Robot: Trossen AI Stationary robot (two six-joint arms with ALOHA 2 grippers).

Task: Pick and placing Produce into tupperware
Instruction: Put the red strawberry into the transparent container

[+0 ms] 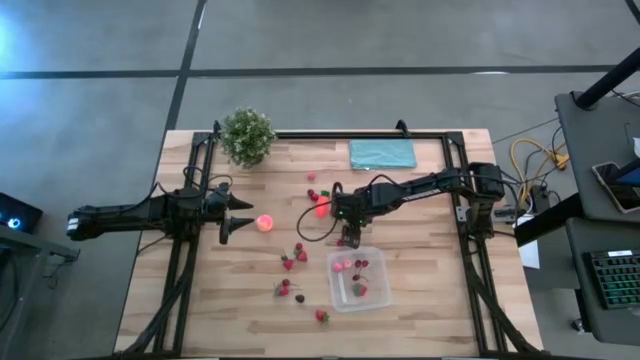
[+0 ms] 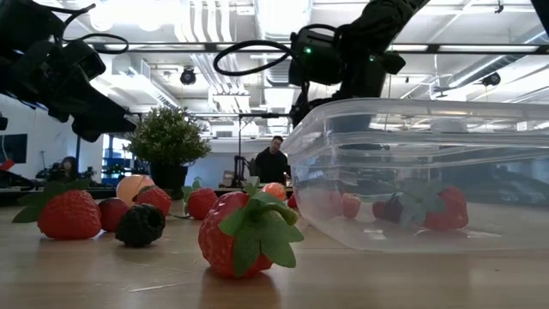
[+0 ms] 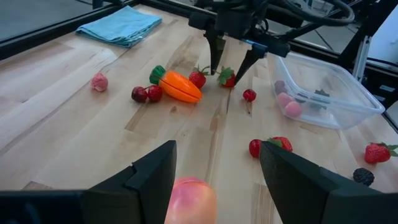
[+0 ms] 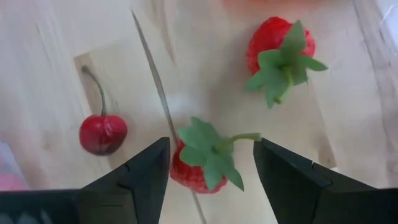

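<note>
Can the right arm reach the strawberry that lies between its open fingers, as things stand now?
Probably yes. The right gripper is open directly over the strawberry, with only bare table around it; the cherry lies clear to one side.

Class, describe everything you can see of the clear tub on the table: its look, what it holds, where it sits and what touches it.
The tub is a shallow, rounded-square container of clear plastic with a thicker rim, standing upright and lidless on the wooden table. It sits toward the front right of the table, just in front of the right gripper, which hangs open over a strawberry beside it, not touching the tub. Inside lie a few pieces: pink balls, a strawberry and a dark berry. Loose produce lies around it outside.
</note>
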